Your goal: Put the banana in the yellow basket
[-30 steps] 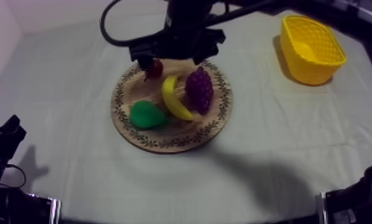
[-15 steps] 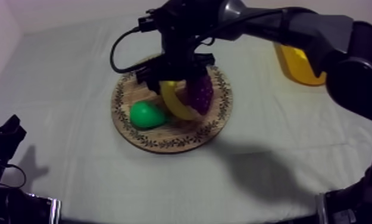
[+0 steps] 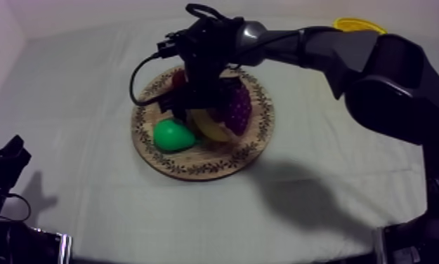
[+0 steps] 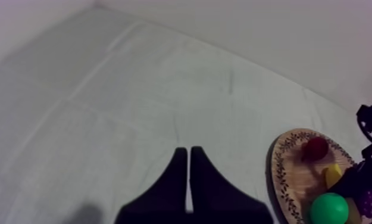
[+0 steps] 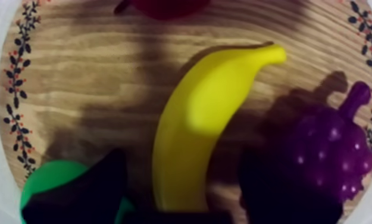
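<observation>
The yellow banana (image 5: 206, 119) lies on the round wooden board (image 5: 87, 71) between the green pear (image 5: 48, 179) and the purple grapes (image 5: 334, 149). My right gripper (image 5: 185, 173) is open and low over it, with one black finger (image 5: 102, 187) on the pear side and the other on the grapes side, both apart from the banana. From above, the right gripper (image 3: 202, 111) hides much of the banana (image 3: 213, 128). The yellow basket (image 3: 359, 25) peeks out behind the right arm at the far right. My left gripper (image 4: 189, 179) is shut over bare cloth.
A small red fruit (image 3: 180, 78) sits at the board's far edge, close to the right gripper. The pear (image 3: 171, 135) and grapes (image 3: 237, 109) crowd the banana on both sides. The left arm (image 3: 8, 165) rests at the near left corner.
My right arm has swung forward and down over the board, now covering most of the basket. Its gripper has dropped from beside the small red fruit to astride the banana. The left arm is still.
</observation>
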